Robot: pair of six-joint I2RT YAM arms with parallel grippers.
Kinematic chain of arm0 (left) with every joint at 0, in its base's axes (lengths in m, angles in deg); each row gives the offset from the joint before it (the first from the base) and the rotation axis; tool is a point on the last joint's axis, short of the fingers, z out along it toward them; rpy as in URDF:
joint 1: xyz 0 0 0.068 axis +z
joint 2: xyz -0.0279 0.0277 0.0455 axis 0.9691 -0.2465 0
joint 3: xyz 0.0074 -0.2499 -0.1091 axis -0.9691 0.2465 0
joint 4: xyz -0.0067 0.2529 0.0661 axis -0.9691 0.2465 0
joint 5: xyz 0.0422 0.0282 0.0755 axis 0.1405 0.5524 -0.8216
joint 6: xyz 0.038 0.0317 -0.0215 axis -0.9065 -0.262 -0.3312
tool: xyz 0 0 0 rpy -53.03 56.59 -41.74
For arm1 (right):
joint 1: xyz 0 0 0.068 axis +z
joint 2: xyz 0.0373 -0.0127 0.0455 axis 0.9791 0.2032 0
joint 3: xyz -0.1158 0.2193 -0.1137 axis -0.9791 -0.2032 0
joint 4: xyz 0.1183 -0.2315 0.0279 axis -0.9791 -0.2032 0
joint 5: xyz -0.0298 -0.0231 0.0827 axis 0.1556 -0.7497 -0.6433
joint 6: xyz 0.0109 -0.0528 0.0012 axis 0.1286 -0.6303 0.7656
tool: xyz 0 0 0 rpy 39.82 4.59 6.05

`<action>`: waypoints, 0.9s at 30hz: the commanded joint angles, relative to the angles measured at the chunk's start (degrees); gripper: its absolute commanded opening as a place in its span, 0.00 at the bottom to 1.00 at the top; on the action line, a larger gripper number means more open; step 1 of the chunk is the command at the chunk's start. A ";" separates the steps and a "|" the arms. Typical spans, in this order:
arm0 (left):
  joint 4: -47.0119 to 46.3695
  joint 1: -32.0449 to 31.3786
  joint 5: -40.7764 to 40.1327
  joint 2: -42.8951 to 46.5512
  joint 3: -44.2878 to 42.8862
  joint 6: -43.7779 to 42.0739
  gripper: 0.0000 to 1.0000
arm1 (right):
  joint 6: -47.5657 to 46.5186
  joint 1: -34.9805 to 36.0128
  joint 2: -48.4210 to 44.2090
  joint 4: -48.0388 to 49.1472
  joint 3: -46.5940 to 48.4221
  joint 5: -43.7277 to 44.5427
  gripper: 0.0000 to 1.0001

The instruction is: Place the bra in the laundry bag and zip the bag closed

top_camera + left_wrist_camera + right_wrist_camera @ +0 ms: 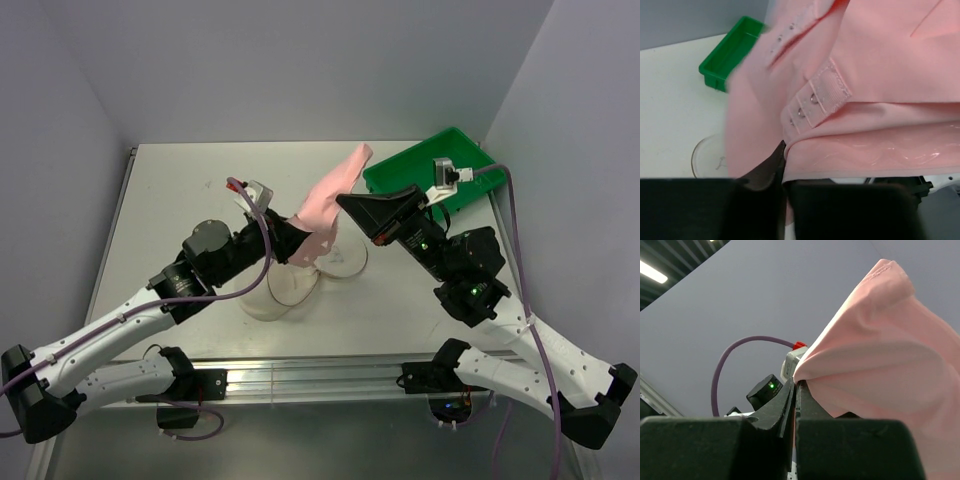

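From above, the left tool [293, 240] and right tool [348, 203] both meet the bra [335, 190]. It is a soft salmon-pink drape held off the surface [180, 180] and stretched between them, its upper tip pointing toward the green tray [470, 145]. Under it lies the laundry bag [275, 290], two round cream translucent mesh domes side by side. The bra's lower end and the left tool cover the place where the halves meet, so we cannot tell whether any fabric sits inside. The right arm [470, 270] hides part of the tray's hollow. In the left wrist view, smooth pink cloth fills most of the frame, with a hook-and-eye strip [815, 100] stitched across it. The left tool's dark fingers [767, 170] are clenched on a fold at the bottom edge; the tray is sharp, and a sliver of the bag's round rim shows below it. In the right wrist view, the right tool is pressed tight on a pinch of the bra's hem, the cloth billowing up to the right. Behind it a purple cable [740, 347] loops over the left arm [765, 390], which is mostly cut off.
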 commanded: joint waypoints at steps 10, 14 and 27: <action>-5.10 -0.13 -4.47 2.66 0.60 2.47 0.00 | -0.99 0.49 -5.41 0.90 -4.90 -0.28 0.00; -2.73 0.93 -1.92 3.10 -2.82 3.54 0.00 | -4.15 0.58 -8.57 -3.50 -9.64 -3.97 0.23; 1.50 2.60 3.61 1.60 -8.54 2.66 0.00 | -17.68 0.49 -21.76 -27.13 -16.26 3.58 0.90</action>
